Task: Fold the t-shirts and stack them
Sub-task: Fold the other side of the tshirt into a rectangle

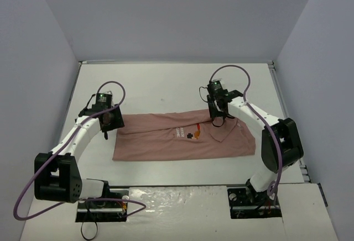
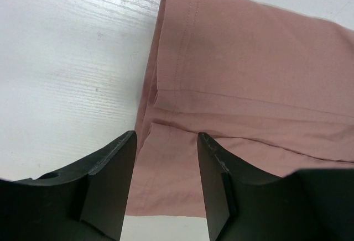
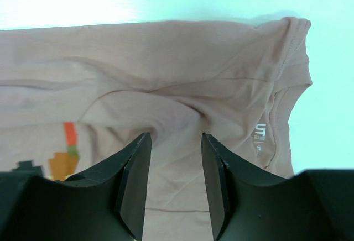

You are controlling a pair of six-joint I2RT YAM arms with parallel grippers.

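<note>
The dusty-pink t-shirt [image 1: 182,137] lies folded into a long band across the middle of the table, its orange-and-dark graphic [image 1: 193,132] facing up. My left gripper [image 1: 112,120] is open at the shirt's left end, jaws apart just above the hemmed cloth [image 2: 232,69], holding nothing. My right gripper [image 1: 219,118] is open over the shirt's far edge near the collar [image 3: 287,92], above rumpled cloth [image 3: 166,86], holding nothing. The graphic [image 3: 65,152] and the neck label [image 3: 260,136] show in the right wrist view.
White table [image 1: 166,86] with pale grey walls behind and at both sides. A raised rail runs along the table's right edge [image 1: 285,108]. Arm bases and cables sit at the near edge [image 1: 99,202].
</note>
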